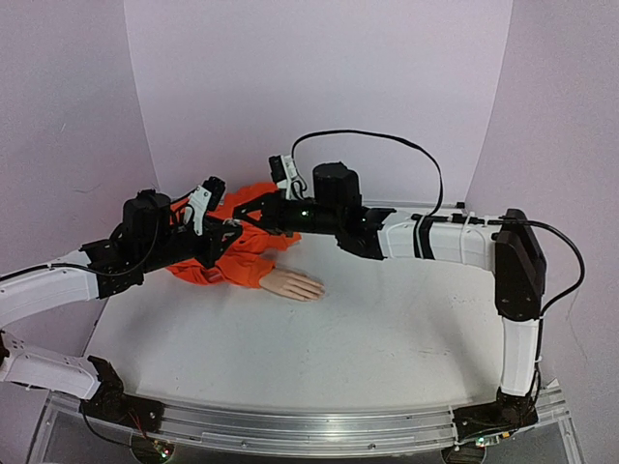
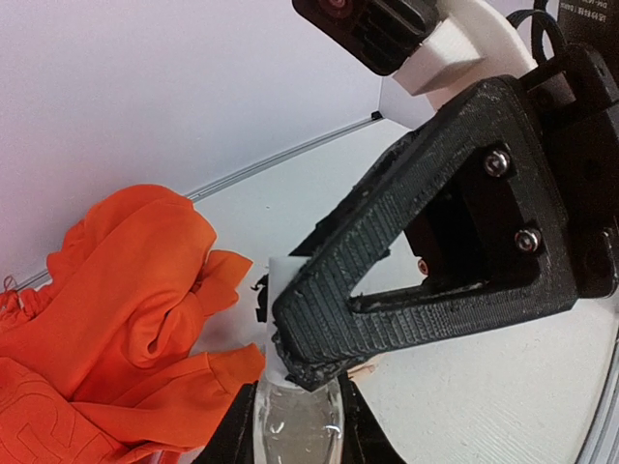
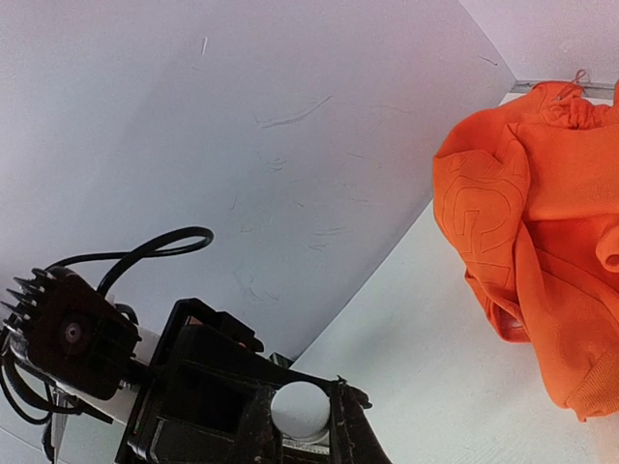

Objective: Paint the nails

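The left gripper (image 1: 222, 238) is clenched on a small clear-white bottle (image 2: 290, 430). In its wrist view the dark fingers sit on either side of the glass at the bottom edge. The right gripper (image 1: 247, 215) reaches in from the opposite side and meets it head-on. One of its ribbed triangular fingers (image 2: 406, 280) lies across the upper part of the bottle with its tip touching it. The second finger is hidden behind, so I cannot tell whether that gripper is clamped or loose.

Both grippers hang above the crumpled orange sleeve (image 1: 237, 263), which is bunched toward the back of the white table (image 1: 387, 329).

The pale mannequin hand (image 1: 290, 285) sticks out of the sleeve on the near side and lies flat on the table, fingers pointing right. The nails (image 1: 317, 290) are at those fingertips, too small to make out. They lie nearer the camera than the two grippers and to their right, clear of both, with nothing touching them. The left wrist camera shows only a small part of the mannequin hand, behind the bottle and gripper; the right shows none of it, only orange cloth.
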`<control>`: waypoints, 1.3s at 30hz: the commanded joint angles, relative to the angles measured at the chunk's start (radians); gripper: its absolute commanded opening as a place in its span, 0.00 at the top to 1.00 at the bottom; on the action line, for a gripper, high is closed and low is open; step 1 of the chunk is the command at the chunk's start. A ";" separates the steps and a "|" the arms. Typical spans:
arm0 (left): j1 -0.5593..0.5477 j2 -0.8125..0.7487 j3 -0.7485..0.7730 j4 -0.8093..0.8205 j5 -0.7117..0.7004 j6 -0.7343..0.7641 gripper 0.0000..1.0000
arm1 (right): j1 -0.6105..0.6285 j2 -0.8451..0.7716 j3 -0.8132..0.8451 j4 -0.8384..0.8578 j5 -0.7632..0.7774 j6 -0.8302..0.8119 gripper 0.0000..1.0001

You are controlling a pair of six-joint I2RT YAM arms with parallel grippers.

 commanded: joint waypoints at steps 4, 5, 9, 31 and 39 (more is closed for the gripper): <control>-0.009 0.011 0.074 0.048 0.232 -0.065 1.00 | -0.034 -0.119 -0.184 0.227 -0.180 -0.095 1.00; -0.006 0.018 0.084 0.048 0.307 -0.074 1.00 | -0.045 -0.143 -0.224 0.259 -0.229 -0.134 1.00; 0.025 0.109 0.176 0.056 0.814 -0.141 1.00 | -0.066 -0.227 -0.347 0.308 -0.611 -0.346 1.00; 0.001 0.089 0.106 0.109 0.313 -0.025 1.00 | -0.143 -0.330 -0.464 0.224 -0.453 -0.382 0.36; -0.020 0.007 0.023 0.109 -0.010 0.084 1.00 | -0.101 -0.210 -0.319 0.185 -0.185 -0.113 0.31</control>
